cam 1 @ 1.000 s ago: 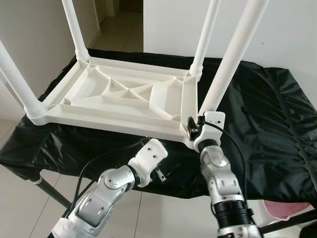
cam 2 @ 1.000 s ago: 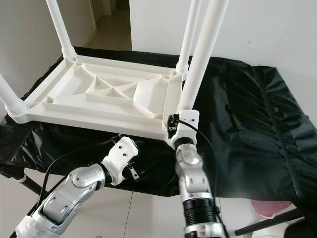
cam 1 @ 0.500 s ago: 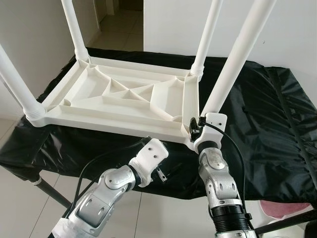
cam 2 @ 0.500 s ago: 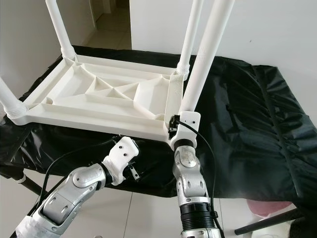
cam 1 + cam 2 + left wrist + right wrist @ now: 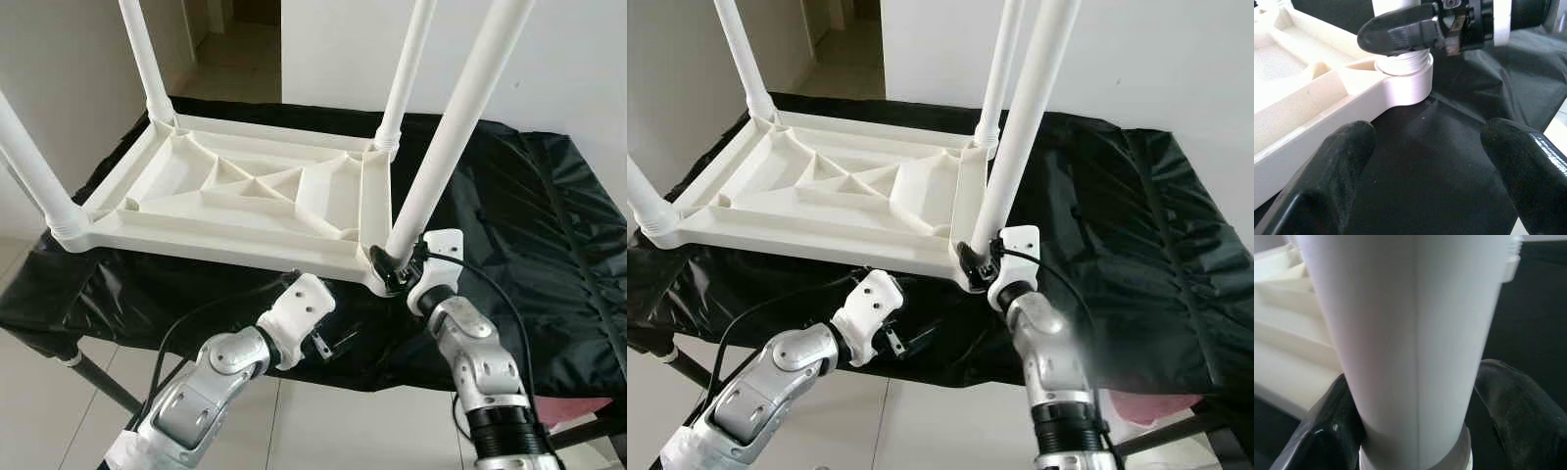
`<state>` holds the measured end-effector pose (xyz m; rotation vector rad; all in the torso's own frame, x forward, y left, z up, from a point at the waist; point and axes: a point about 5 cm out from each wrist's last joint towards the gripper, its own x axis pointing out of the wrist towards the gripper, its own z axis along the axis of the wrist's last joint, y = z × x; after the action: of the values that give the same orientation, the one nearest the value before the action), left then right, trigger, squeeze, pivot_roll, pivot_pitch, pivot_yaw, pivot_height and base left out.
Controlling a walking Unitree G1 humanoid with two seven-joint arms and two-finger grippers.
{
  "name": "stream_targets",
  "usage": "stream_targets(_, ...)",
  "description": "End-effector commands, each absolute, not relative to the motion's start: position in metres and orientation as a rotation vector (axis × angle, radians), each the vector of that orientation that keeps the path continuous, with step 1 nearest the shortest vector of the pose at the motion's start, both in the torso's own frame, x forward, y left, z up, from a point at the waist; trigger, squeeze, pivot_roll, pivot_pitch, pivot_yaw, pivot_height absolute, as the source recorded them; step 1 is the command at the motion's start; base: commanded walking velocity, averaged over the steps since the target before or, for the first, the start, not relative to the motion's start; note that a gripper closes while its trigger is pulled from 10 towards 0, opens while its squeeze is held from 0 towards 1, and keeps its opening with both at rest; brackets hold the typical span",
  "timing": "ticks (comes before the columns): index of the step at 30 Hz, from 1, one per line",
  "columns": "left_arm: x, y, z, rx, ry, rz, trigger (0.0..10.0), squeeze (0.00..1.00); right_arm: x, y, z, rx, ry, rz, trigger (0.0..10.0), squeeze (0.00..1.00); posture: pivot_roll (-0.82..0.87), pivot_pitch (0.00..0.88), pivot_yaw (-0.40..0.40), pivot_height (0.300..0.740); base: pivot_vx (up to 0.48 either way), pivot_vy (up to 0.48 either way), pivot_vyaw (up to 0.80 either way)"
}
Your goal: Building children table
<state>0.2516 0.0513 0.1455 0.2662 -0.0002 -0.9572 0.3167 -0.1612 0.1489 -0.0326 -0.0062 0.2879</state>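
Upside-down white plastic children table (image 5: 245, 196) on black-draped bench (image 5: 519, 245), legs up.
Ribbed underside faces up, long axis left-right. Right tool (image 5: 397, 269) clamps near-right leg (image 5: 446, 147) at its base; its wrist now sits further right than before, leg seemingly more upright. Left tool (image 5: 1422, 161) open, below table's near edge.

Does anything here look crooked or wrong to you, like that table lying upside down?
One thing: the near-right leg leans outward, while the far-right leg stands straighter. The right claw grips it just above its socket on the white table, so it is probably not yet seated. The table lies top-down on the black cloth, normal for fitting legs.
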Motion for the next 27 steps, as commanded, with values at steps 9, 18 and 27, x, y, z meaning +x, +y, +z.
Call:
stream_targets(9, 0.251, 0.050, 0.143, 0.281, 0.012, -1.006, 10.0, 0.00, 0.324, -0.166, 0.151, -0.111, -0.013, 0.457, 10.0, 0.00, -0.02, 0.057, -0.010, 0.740, 0.000, 0.000, 0.00)
stream_targets(18, 0.259, 0.057, 0.140, 0.252, 0.007, -0.930, 10.0, 0.00, 0.321, -0.167, 0.140, -0.080, -0.049, 0.484, 10.0, 0.70, -0.01, 0.059, -0.022, 0.740, 0.000, 0.000, 0.00)
stream_targets(27, 0.260, 0.061, 0.136, 0.145, 0.057, -0.934, 10.0, 1.00, 0.314, -0.166, 0.134, -0.006, -0.077, 0.462, 10.0, 1.00, -0.01, 0.065, -0.022, 0.740, 0.000, 0.000, 0.00)
